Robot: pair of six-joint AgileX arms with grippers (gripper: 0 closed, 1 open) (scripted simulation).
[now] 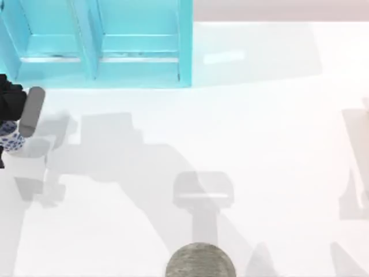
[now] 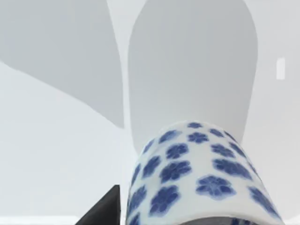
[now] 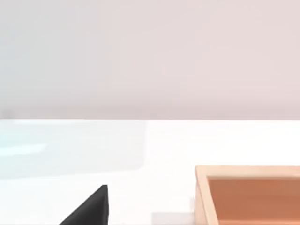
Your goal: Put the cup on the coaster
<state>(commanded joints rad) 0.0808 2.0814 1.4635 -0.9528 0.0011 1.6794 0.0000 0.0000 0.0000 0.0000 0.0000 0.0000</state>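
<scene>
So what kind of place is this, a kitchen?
Probably not a real kitchen: it looks like a computer-made test table. A plain white table holds a blue shelf unit, a grey stone-like coaster and a wooden tray.

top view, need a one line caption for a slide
Left gripper carries the cup at the table's left edge, far from the coaster at the near edge.

The cup sits at the counter's far left edge, just before the shelf unit; the coaster lies well apart at the near middle edge.
</scene>
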